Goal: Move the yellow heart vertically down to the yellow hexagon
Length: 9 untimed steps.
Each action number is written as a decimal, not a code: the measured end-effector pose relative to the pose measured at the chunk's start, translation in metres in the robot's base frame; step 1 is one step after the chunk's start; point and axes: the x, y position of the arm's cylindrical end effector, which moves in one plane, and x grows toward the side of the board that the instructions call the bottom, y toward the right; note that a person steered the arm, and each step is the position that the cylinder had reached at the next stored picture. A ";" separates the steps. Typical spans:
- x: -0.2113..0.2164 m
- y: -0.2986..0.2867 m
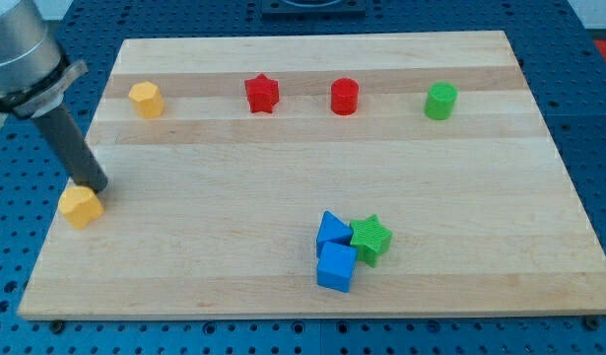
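Yellow heart [81, 205], probably, sits by the board [234, 276]'s view-left edge, my tip [98, 187], grasping nothing, touching it.

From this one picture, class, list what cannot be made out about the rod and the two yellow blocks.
1. My tip: camera view; contact with the lower yellow block cannot be judged where they overlap.
2. Arm: cut off by the view's top-left edge.
3. Upper yellow block: too small to tell heart from hexagon.

a straight dark rod [76, 153] hangs under a grey cylindrical housing [22, 54].
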 end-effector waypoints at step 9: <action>0.042 0.008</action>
